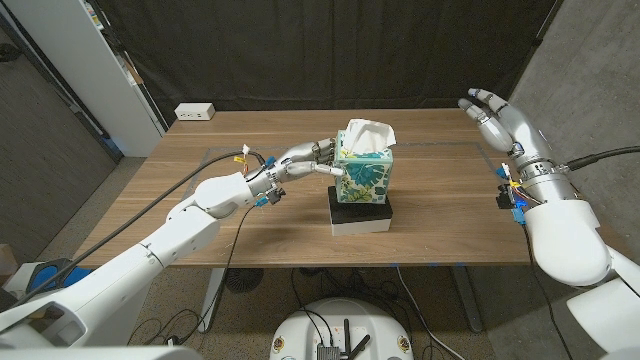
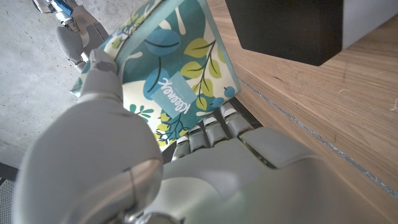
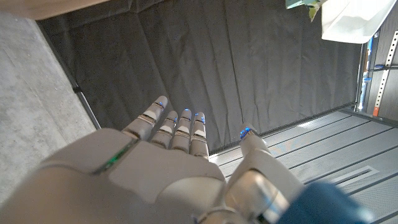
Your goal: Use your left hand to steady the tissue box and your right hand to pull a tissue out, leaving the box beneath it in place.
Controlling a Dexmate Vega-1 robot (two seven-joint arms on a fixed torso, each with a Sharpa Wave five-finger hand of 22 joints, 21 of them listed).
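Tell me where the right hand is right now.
In the head view the right hand is raised with fingers spread at the table's far right corner, well apart from the tissue box, which the left hand holds.

The tissue box [image 1: 366, 175] is white, printed with teal and lime-green leaves; its tissue [image 1: 366, 137] is white. The box beneath it [image 1: 361, 216] is black on top and white below. The tabletop [image 1: 450, 215] is light brown wood. Both hands are silver-grey.

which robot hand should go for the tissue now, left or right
Right. The left robot hand already grips the tissue box, while the right robot hand is raised, open and free to reach the tissue.
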